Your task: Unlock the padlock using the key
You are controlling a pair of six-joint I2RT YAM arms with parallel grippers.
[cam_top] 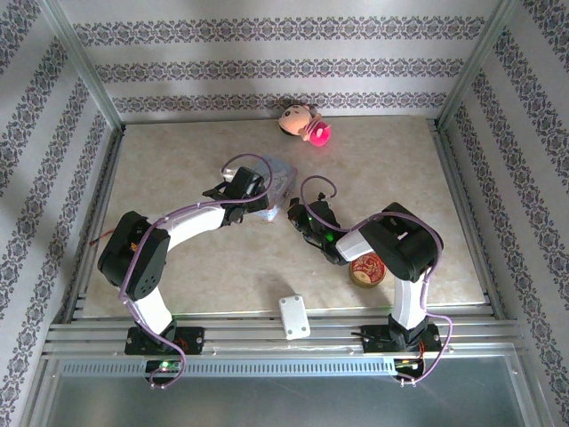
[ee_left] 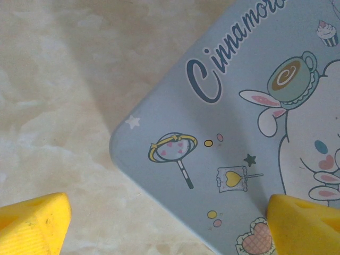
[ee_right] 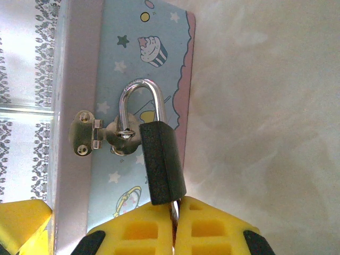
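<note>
The padlock (ee_right: 162,164) is a small dark block with a shiny shackle (ee_right: 139,98). It hangs through the hasp (ee_right: 87,135) on the side of the pale-blue tin (ee_right: 117,64). My right gripper (ee_right: 174,228) is shut on the key (ee_right: 174,208), a thin metal blade that runs up into the bottom of the padlock. From above, this gripper (cam_top: 298,213) sits just right of the tin (cam_top: 280,182). My left gripper (ee_left: 170,234) hangs open over a corner of the tin's lid (ee_left: 239,133), with its yellow fingers (ee_left: 32,226) spread wide and nothing between them.
A round red tin (cam_top: 366,269) lies by the right arm's elbow. A pink doll toy (cam_top: 302,123) rests at the back wall, and a white block (cam_top: 293,317) lies at the near edge. Patterned walls enclose the marbled tabletop (cam_top: 178,160).
</note>
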